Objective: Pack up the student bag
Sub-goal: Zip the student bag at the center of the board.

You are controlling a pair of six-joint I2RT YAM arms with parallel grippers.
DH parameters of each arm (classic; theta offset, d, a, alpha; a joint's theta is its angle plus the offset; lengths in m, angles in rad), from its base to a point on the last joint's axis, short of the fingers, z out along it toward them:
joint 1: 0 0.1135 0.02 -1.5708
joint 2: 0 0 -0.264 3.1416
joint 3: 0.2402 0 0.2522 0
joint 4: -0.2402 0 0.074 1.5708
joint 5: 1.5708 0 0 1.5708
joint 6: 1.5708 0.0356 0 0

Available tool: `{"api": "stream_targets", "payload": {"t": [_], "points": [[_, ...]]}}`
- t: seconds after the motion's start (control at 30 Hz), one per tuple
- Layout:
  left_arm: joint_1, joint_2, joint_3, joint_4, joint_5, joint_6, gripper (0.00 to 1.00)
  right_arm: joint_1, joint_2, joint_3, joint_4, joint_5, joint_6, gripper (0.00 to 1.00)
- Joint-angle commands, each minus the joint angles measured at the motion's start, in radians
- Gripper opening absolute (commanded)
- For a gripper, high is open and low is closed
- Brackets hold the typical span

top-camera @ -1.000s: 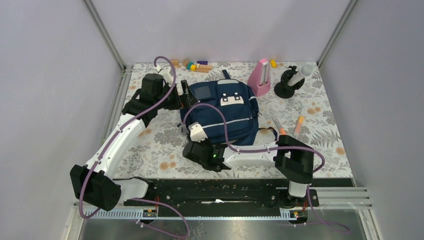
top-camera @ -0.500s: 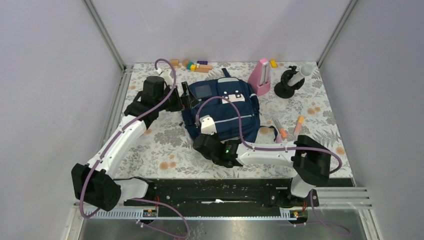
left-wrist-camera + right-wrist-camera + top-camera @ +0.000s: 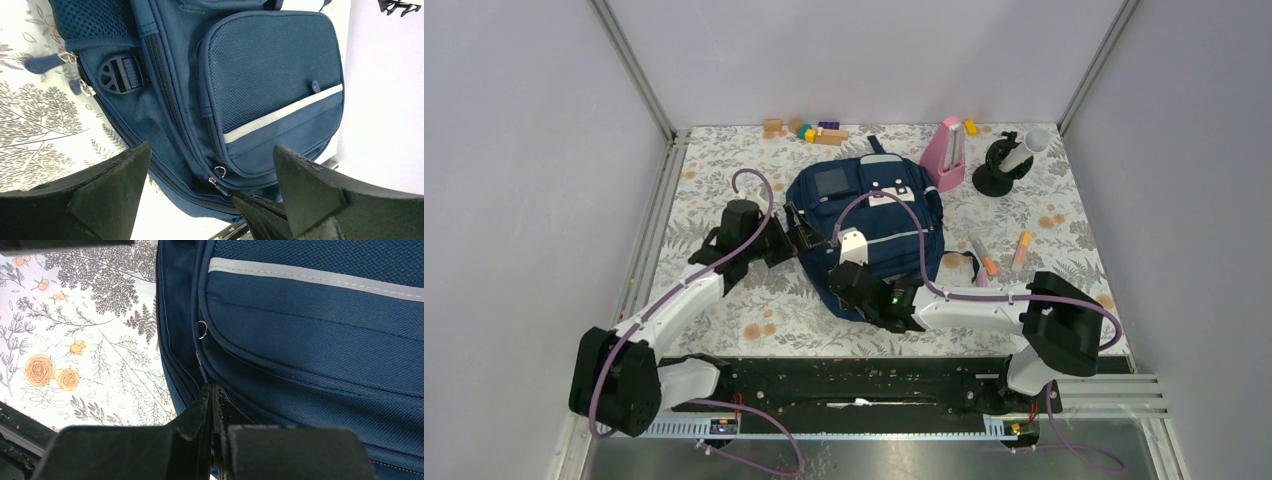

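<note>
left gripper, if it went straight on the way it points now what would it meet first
Most likely the student bag: the left gripper points, open, at its mesh side pocket with nothing between them, though the gap is hard to judge.

Coloured blocks (image 3: pixel 809 130), pink metronome (image 3: pixel 948 155), black stand (image 3: pixel 1002 168) far edge; markers (image 3: pixel 1022 247) right.

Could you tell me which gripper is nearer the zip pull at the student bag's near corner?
Right. The right gripper is shut on the zip pull; the left gripper hangs open beside it, facing a side pocket of the student bag.
</note>
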Motion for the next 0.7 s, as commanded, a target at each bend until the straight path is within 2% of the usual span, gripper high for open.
{"api": "stream_targets", "payload": {"t": [0.0, 0.37, 0.47, 0.53, 0.67], "points": [[0.004, 0.037, -0.055, 0.236, 0.074, -0.121, 0.94, -0.026, -0.033, -0.016, 0.068, 0.064, 0.001, 0.00], [-0.026, 0.208, -0.133, 0.457, 0.129, -0.230, 0.94, -0.026, -0.034, -0.016, 0.089, 0.072, 0.001, 0.00], [-0.042, 0.239, -0.127, 0.502, 0.134, -0.249, 0.89, -0.026, -0.035, -0.015, 0.088, 0.077, -0.003, 0.00], [-0.054, 0.255, -0.118, 0.506, 0.128, -0.253, 0.80, -0.026, -0.037, -0.018, 0.089, 0.080, -0.003, 0.00], [-0.074, 0.270, -0.122, 0.529, 0.121, -0.277, 0.50, -0.025, -0.041, -0.024, 0.091, 0.089, -0.009, 0.00]]}}
